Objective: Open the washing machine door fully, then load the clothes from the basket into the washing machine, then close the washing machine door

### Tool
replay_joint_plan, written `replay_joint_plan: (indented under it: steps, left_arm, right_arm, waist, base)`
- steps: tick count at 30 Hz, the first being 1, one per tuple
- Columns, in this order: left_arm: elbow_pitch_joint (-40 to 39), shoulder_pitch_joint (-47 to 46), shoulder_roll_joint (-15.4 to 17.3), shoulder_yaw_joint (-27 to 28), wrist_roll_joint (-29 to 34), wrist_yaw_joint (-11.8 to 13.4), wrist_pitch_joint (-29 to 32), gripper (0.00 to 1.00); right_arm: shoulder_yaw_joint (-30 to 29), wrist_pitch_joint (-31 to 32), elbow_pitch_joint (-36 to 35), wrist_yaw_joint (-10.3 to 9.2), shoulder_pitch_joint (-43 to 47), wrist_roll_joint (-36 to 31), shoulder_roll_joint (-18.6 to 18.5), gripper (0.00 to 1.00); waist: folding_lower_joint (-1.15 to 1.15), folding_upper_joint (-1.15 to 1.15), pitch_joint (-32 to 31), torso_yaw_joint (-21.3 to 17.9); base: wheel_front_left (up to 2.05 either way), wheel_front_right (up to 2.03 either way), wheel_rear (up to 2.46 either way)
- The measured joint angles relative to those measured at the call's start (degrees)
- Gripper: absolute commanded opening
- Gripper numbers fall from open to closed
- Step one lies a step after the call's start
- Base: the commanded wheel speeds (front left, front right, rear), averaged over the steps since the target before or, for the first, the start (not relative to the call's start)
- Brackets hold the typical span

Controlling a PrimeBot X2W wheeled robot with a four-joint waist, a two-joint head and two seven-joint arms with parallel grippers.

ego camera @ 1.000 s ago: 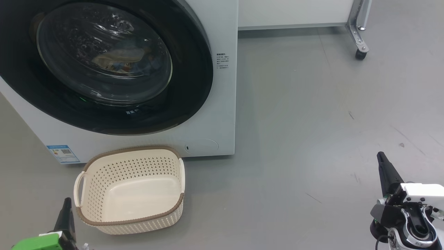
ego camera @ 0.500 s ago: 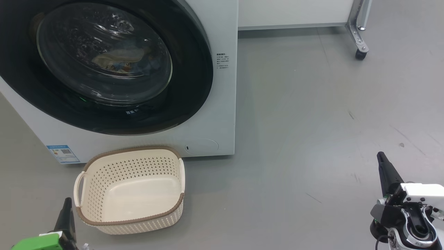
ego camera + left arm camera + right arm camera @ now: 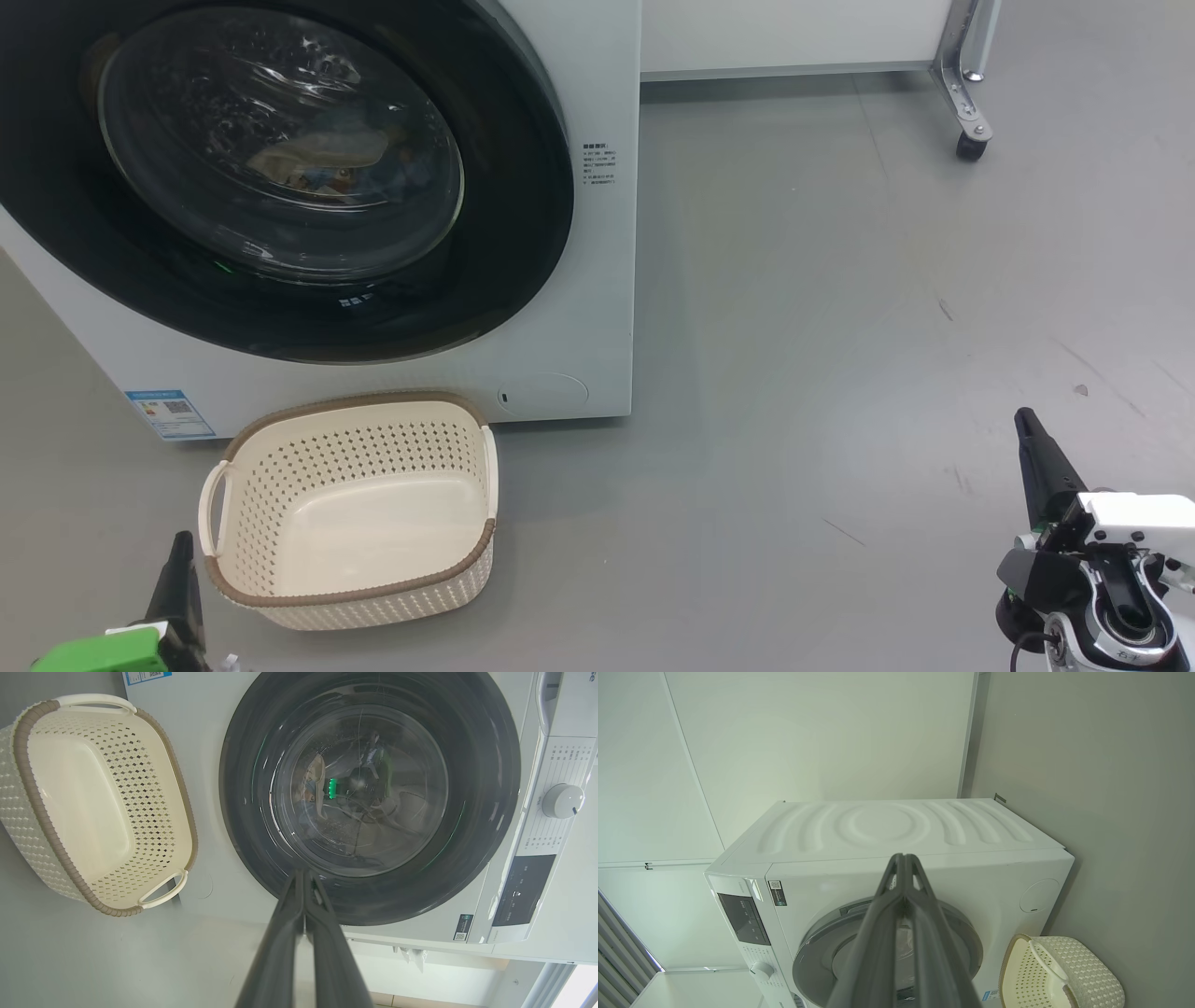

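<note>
The washing machine [image 3: 602,280] stands at the upper left of the head view with its washing machine door [image 3: 523,215] lying flush against the front. Through the glass bowl the clothes [image 3: 322,154] show inside the drum, beige and blue. The basket [image 3: 373,597] sits on the floor in front of the machine, with nothing in it. My left gripper [image 3: 180,546] is shut, raised at door height in front of the machine. My right gripper [image 3: 1024,422] is shut, far off to the right over bare floor. The left wrist view faces the door [image 3: 476,812] and the basket [image 3: 46,830], with that gripper [image 3: 302,873] closed.
A metal frame leg on a caster [image 3: 971,145] stands at the back right beside a white panel [image 3: 784,37]. Grey floor [image 3: 840,373] stretches open to the right of the machine. The control dial [image 3: 563,801] and panel lie above the door.
</note>
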Motion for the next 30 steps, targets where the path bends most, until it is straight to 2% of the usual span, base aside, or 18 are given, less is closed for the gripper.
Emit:
replay_joint_plan:
  steps: [30]
  left_arm:
    - [0.03,-0.01,-0.02,0.05,0.0,0.0,0.0,0.0]
  right_arm:
    - [-0.02,0.01,0.0,0.0,0.0,0.0,0.01,0.0]
  waist:
    - [0.0,0.0,0.0,0.0]
  base:
    - [0.0,0.0,0.0]
